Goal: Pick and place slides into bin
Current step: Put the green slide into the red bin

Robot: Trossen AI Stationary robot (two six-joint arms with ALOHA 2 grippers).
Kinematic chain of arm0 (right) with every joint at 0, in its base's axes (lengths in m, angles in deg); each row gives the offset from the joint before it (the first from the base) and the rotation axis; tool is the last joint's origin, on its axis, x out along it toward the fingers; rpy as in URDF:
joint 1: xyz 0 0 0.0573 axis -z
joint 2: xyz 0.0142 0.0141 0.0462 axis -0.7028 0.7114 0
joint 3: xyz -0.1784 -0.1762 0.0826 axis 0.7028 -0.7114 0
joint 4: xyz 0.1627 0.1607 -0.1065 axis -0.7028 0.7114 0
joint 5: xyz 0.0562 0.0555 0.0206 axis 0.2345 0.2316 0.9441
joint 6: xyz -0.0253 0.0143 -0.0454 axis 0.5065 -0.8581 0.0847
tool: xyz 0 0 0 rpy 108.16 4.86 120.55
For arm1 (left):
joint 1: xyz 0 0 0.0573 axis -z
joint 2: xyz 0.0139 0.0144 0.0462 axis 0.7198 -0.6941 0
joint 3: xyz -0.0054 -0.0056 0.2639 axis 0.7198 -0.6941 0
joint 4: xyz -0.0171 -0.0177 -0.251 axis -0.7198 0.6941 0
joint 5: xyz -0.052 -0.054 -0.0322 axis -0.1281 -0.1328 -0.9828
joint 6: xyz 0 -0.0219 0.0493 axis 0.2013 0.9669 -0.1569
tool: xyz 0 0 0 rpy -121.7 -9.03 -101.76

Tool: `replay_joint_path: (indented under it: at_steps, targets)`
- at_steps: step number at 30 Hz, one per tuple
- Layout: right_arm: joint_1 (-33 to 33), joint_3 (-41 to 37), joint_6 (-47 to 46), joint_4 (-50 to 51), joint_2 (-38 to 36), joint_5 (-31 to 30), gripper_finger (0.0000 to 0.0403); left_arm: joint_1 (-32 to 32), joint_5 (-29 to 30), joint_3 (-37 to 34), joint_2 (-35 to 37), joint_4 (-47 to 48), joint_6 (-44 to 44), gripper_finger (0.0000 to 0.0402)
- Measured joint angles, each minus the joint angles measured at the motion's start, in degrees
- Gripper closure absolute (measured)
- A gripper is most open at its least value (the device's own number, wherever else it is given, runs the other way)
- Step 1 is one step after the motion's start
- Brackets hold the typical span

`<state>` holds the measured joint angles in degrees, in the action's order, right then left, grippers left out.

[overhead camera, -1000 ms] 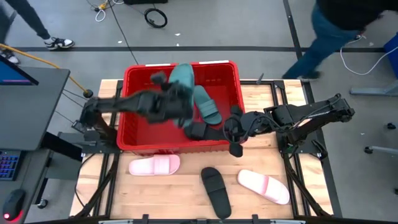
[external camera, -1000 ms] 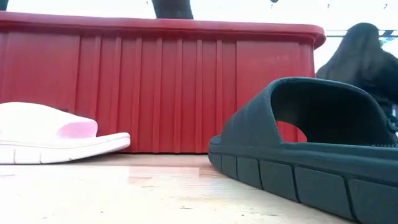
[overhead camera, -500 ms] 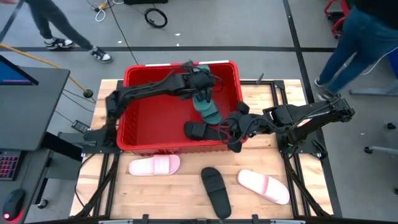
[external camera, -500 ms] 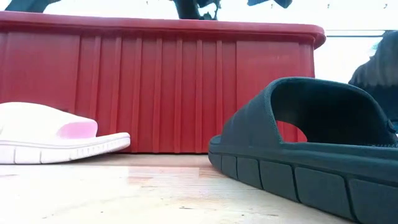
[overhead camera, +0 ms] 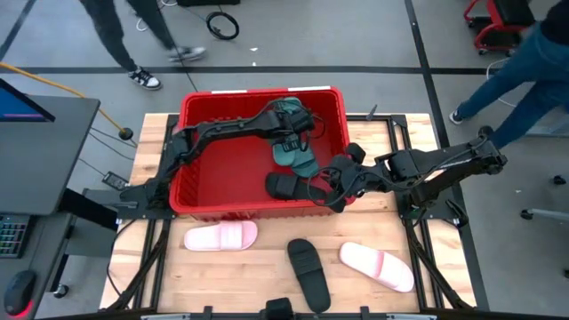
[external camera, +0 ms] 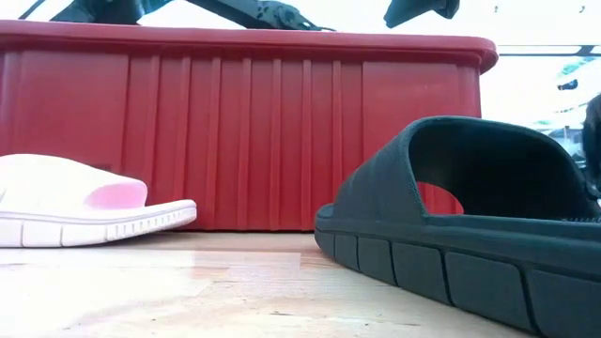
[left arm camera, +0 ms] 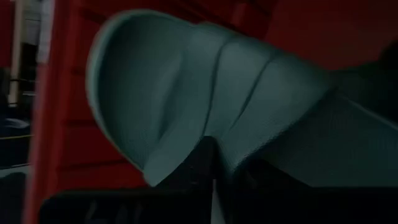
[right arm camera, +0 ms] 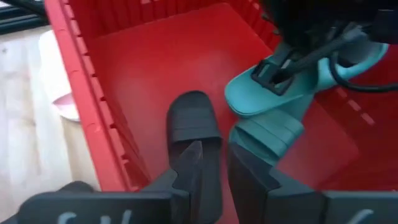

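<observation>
The red bin [overhead camera: 191,169] stands at the table's far middle. My left gripper [overhead camera: 289,124] reaches into the bin's far right part, shut on a dark green slide [right arm camera: 261,96] held over the second green slide [overhead camera: 300,160], which lies on the bin floor. A black slide [right arm camera: 193,121] lies flat on the floor near the bin's right near corner. My right gripper [right arm camera: 217,155] hangs high above its right end, its fingers a little apart. On the table lie two pink slides [overhead camera: 220,236] [overhead camera: 378,265] and a black slide [overhead camera: 308,271]. My left gripper holds the green slide by its wide strap [left arm camera: 186,137], the fingers [left arm camera: 208,165] on the strap's edge beside the foot opening. It comes from above, from the bin's left. The slide hangs tilted over the other green slide; whether the two touch, I cannot tell.
The bin's thick rim and tall near wall [external camera: 244,131] stand between the table slides and the bin floor. The bin floor's left half [overhead camera: 218,169] is bare. People walk on the room floor beyond the table's far edge.
My left gripper has swung with the green slide from the bin's middle toward its far right corner and come down there, still moving, over the other green slide. My right gripper has kept nearly still over the black slide, which has not moved.
</observation>
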<state>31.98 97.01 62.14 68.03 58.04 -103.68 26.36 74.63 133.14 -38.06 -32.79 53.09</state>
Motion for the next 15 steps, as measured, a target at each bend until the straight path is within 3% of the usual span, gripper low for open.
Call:
replay_joint_path:
  at_steps: [5,15]
  targets:
    - [0.0,0.0,-1.1,0.7,0.0,-0.4,0.0323,-0.3,-7.2,0.1,-0.1,0.4,0.1,0.0355]
    - [-0.3,0.0,-1.1,1.2,0.0,-0.4,0.0323,3.6,-8.3,-0.1,-0.5,5.1,2.5,0.0347]
